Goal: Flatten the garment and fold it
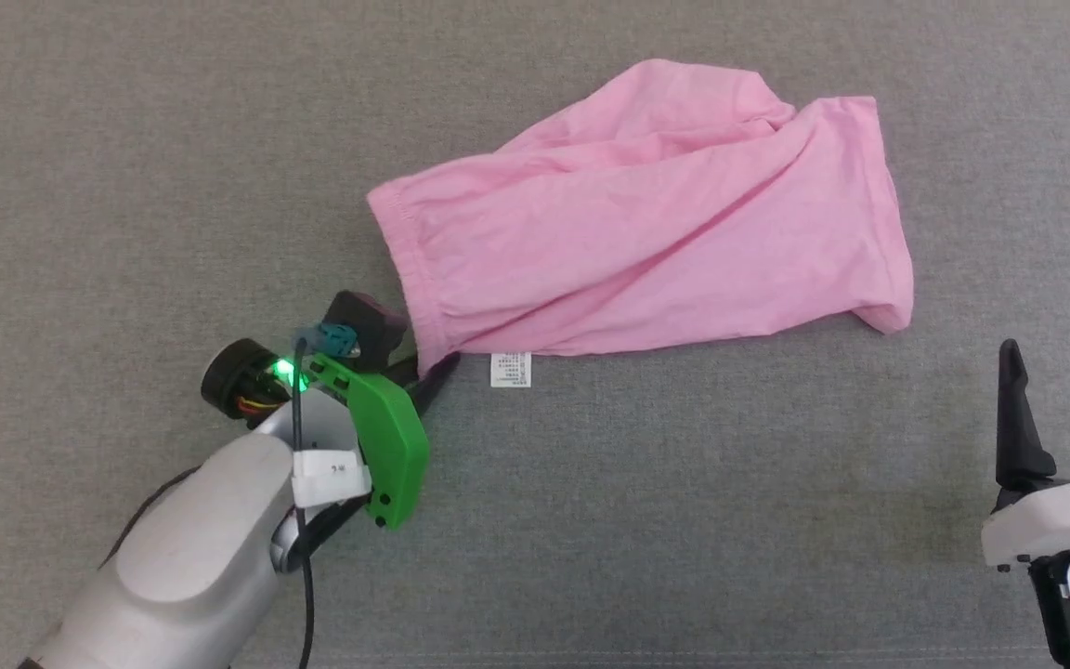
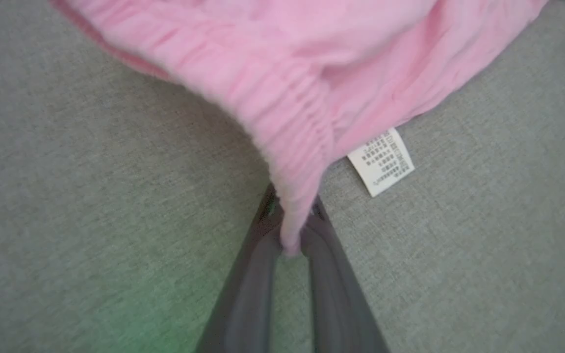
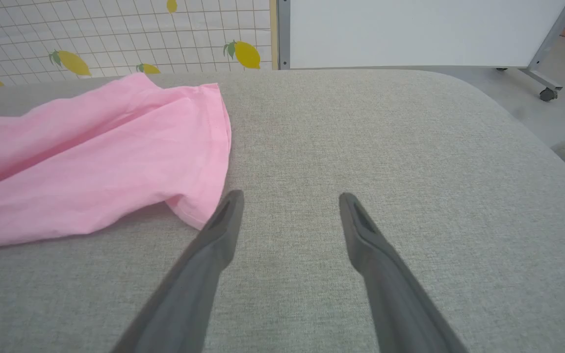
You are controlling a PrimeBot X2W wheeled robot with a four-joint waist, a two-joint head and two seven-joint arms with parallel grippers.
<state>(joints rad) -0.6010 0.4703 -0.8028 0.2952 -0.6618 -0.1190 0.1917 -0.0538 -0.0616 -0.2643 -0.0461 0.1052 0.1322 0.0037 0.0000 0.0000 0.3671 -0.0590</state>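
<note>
Pinching the near-left corner of the gathered waistband, the left jaws are closed tight on the garment (image 1: 646, 214), their dark fingers (image 2: 258, 274) meeting on the pink cloth just left of the white care label (image 1: 510, 369), which lies flat on the grey bench (image 1: 684, 520). The garment spreads wrinkled across the middle of the bench, waistband to the left and leg hems to the right. Farther right, the right jaws stand wide open and hold nothing, hovering over bare bench near the hem's near corner.
</note>
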